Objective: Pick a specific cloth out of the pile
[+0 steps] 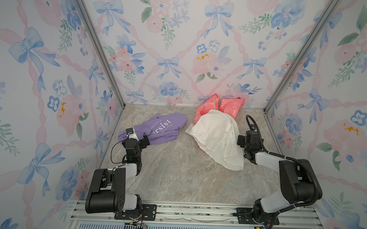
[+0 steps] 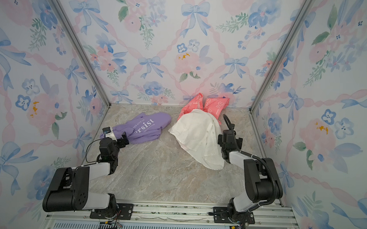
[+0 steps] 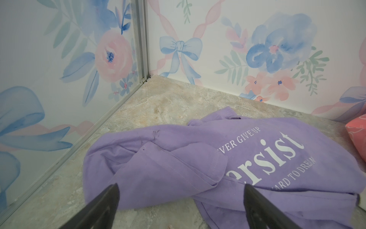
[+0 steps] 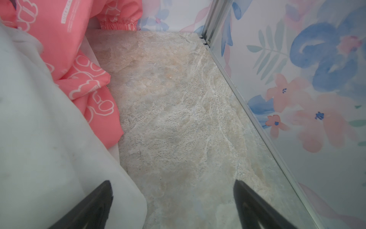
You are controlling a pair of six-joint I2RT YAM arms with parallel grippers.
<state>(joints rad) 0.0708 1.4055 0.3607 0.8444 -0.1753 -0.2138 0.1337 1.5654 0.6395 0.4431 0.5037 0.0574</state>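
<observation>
Nearest to us, the aluminium rail [image 1: 196,213] carried both arm bases at the front of the marble-patterned table [image 1: 176,177]. A little further in, the left gripper [image 3: 179,188] stood at the near end of the cloth [image 1: 161,129]. In the left wrist view its jaws were spread wide, with lavender fabric showing between them. Nothing was pinched, and the tips were above the fabric, not touching it.

On the right, at about the same depth, the right gripper [image 4: 172,186] was also spread wide and empty. It stood just beside the right edge of the pile [image 1: 219,141]. In the right wrist view one finger [image 4: 95,204] sat in front of the white fabric, and the other was over bare table.

The cloth lay crumpled on the left side of the table, close to the left wall. Its white lettering faced up, and we could read "ersist". A strip of bare table separated it from the pile.

In both top views the off-white cloth [image 2: 198,136] draped over the pile's front. Behind it the coral-pink cloth [image 1: 229,105] leaned against the floral back wall [image 1: 180,56].
</observation>
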